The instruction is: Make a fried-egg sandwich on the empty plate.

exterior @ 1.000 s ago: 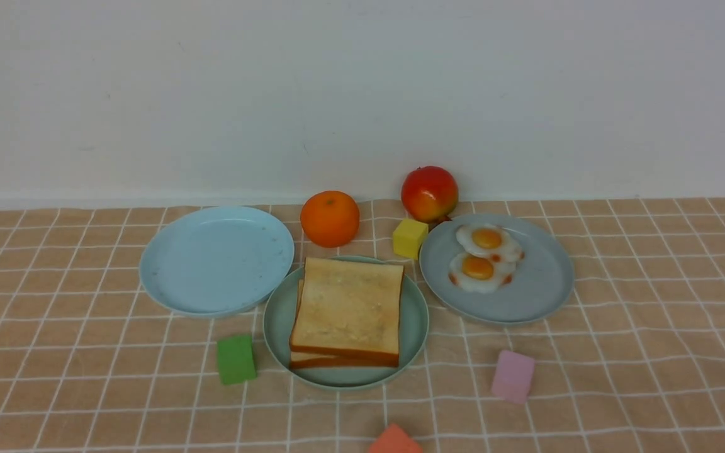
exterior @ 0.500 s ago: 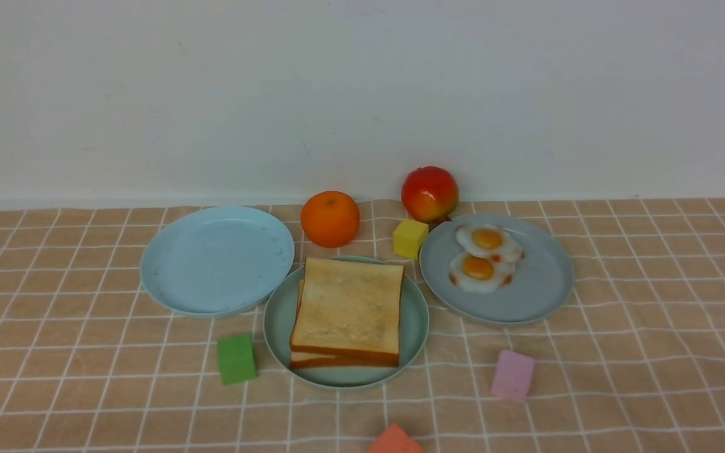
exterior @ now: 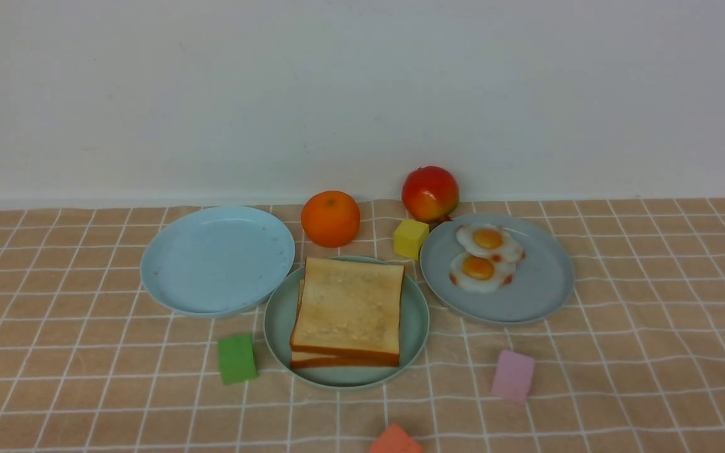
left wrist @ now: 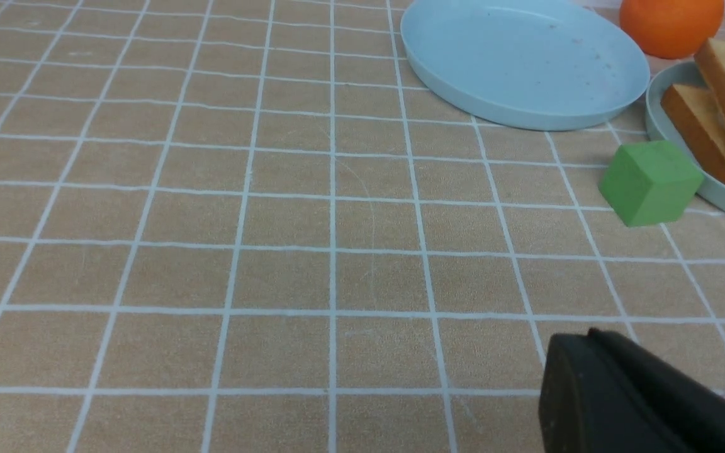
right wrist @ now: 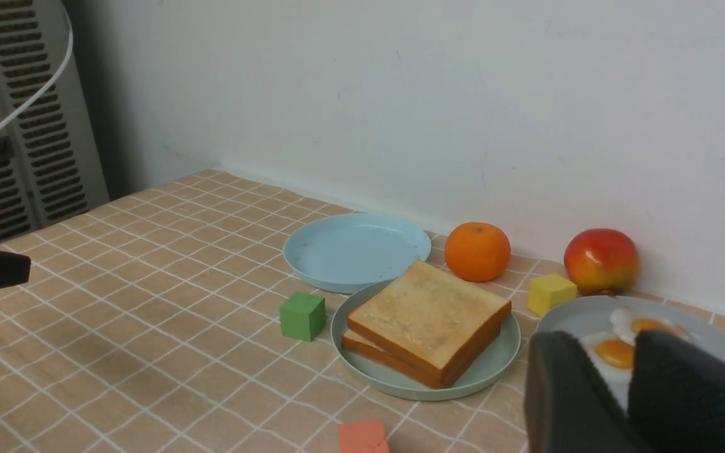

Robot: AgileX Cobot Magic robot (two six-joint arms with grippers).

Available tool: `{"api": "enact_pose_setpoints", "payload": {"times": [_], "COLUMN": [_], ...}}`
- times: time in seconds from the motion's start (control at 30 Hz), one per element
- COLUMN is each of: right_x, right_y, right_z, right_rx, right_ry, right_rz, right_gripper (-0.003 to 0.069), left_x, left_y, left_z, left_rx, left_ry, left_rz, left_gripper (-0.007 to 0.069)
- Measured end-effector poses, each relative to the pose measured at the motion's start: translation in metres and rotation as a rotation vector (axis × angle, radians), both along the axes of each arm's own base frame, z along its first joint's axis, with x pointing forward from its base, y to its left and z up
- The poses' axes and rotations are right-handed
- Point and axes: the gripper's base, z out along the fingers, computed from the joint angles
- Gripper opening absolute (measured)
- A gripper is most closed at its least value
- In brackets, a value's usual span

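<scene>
The pale blue plate (exterior: 211, 264), the only bare one, sat left of centre on the tabletop, toward the far edge by the wall, and nothing had landed on it. Just beside it, nearer the front edge, the mint-green plate (exterior: 274, 327) carried both toast slices (exterior: 347, 308) stacked one on the other. The two fried eggs (exterior: 485, 258) lay on the grey-blue plate (exterior: 539, 296) to the right.

On the cloth, nothing had shifted over the last second: every plate, fruit and cube lay exactly as before. No arm showed from the front. The left gripper (left wrist: 639, 396) hung low over bare cloth, short of the green cube (left wrist: 649, 182), its jaws pressed together on nothing. The right gripper (right wrist: 617, 343) faced the egg plate with its jaws a little apart and empty.

My read was that the job had not really begun. A slice had to go to the blue plate first, and the right arm looked to be readying for an egg.
</scene>
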Motion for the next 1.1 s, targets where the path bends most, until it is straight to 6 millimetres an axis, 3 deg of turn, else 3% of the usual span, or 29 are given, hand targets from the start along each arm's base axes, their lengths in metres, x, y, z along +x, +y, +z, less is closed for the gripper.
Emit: {"api": "enact_pose_setpoints", "payload": {"times": [0.4,0.63,0.77,0.97,1.1], "right_x": [0.0,0.01,0.026,0.048,0.046], "right_y": [0.0,-0.013,-0.024,-0.031,-0.033], "right_z": [0.0,-0.004,-0.026,-0.099,-0.113], "right_rx": [-0.004,-0.05,-0.002,-0.006,-0.083], "right_ry": [-0.003,-0.02,0.028,0.141,0.239], "right_rz": [-0.003,-0.169,-0.328,-0.448,-0.469], "right_gripper": [0.0209,0.0218,0.0222,0.0227,0.0231], "left_x": [0.0,0.0,0.0,0.0,0.0], "left_y": [0.0,0.0,0.0,0.0,0.0], "left_z": [0.0,0.0,0.0,0.0,0.0], "left_rx": [0.0,0.0,0.0,0.0,0.0], "left_ry": [0.0,0.0,0.0,-0.001,-0.001], "left_rz": [0.0,0.0,0.0,0.0,0.0], "left_gripper": [0.0016,0.0021,0.0024,0.0025,0.0025]}}
